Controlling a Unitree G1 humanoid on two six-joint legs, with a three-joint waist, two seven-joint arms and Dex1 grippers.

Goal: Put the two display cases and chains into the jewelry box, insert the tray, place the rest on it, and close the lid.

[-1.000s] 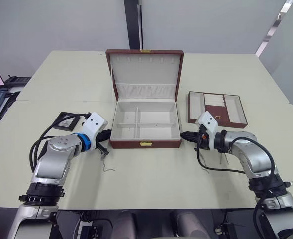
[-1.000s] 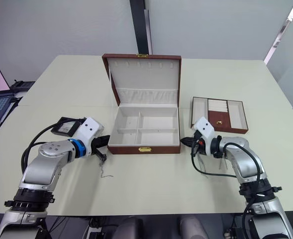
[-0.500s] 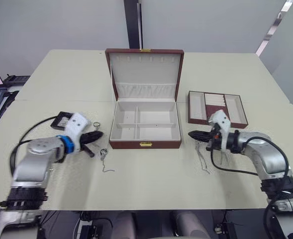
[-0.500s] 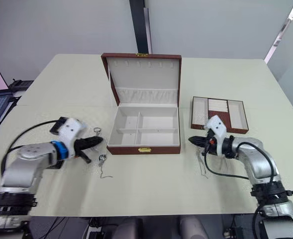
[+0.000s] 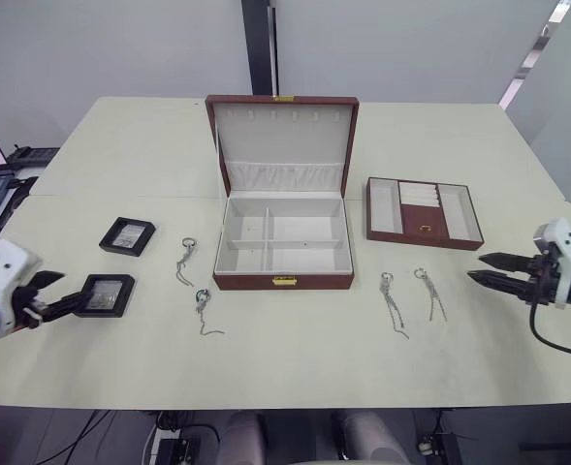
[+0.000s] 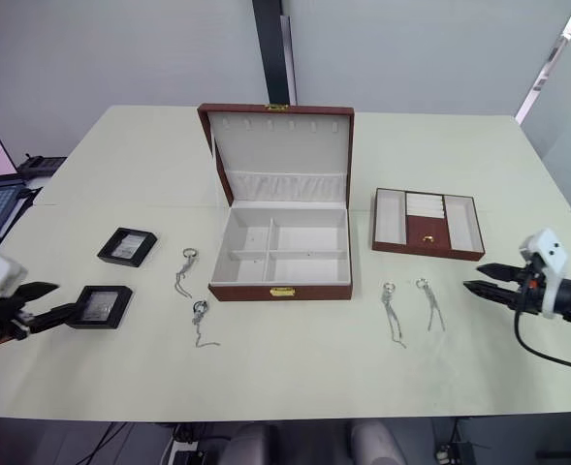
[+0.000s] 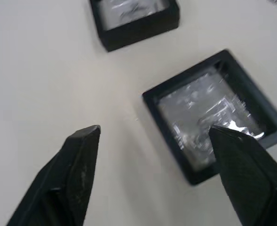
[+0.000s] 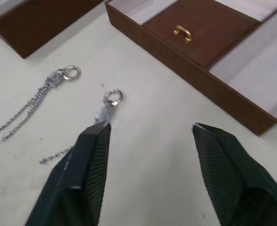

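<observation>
Altogether: two display cases (image 5: 127, 235) (image 5: 105, 294), four chains (image 5: 185, 262).

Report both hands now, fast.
Left hand: open, holding nothing, beside a display case.
Right hand: open, holding nothing.

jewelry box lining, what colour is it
Cream, inside the reddish-brown jewelry box; clearest in the left eye view.

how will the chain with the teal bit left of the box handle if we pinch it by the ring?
The chain with the teal bit lies in a loose squiggle, so it is probably floppy and would dangle from the ring. It looks thin, so likely very light. Flat on the table, its fine links may slip from the left gripper, whose fingers are broad.
</observation>
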